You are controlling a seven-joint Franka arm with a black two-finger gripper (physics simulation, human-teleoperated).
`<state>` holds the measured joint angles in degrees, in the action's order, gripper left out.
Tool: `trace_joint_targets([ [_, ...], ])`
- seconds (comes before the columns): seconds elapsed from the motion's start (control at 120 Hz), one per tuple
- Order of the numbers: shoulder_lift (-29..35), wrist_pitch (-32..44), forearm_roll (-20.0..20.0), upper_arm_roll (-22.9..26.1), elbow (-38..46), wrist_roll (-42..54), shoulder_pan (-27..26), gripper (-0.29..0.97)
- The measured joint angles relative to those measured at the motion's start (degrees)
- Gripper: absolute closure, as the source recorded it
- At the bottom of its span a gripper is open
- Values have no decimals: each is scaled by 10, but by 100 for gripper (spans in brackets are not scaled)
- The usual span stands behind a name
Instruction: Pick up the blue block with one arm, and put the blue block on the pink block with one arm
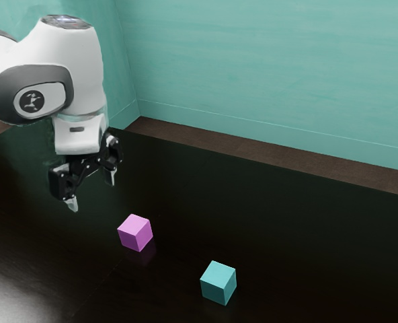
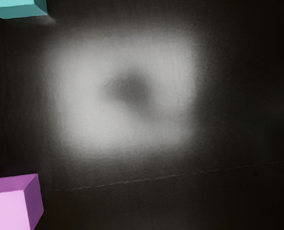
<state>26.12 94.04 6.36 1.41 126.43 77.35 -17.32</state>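
Dark glossy table point(image 1: 306, 229) below a teal wall point(image 1: 266, 60). Ext. view: gripper point(image 1: 91, 193) hangs above the table, jaws spread w/ nothing between. Blue block point(image 1: 218, 282) sits flat, near pink block point(image 1: 134, 232) on the exterior view's right, not touching it. It's a cube, so no long axis, w/ 1 upright edge facing the camera. Wrist view: blue block point(image 2: 17, 7) and pink block point(image 2: 12, 203) lie well apart.

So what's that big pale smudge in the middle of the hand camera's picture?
Wrist view: likely light glancing off the glossy dark table, soft-edged, with a darker blot at its centre. Exterior view: the same sheen shows at the lower left, and the pink block casts a faint reflection below itself.
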Motion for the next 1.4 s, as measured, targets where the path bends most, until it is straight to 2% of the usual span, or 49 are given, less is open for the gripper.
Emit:
trace_joint_targets([
  [0.192, -138, 130, -30, 43, 53, 28, 0, 0],
  [0.358, -141, 210, -36, 75, 58, 107, 0, 0],
  [0.617, -195, 259, -31, 77, 47, 366, 2, 0],
  [0.892, -262, 318, -37, 117, 21, 634, -12, 0],
  [1.092, -304, 393, -51, 105, 13, 769, -36, 0],
  [1.233, -335, 435, -73, 70, -2, 840, 4, 0],
  [1.4, -344, 466, -84, 67, -7, 886, 1, 0],
])
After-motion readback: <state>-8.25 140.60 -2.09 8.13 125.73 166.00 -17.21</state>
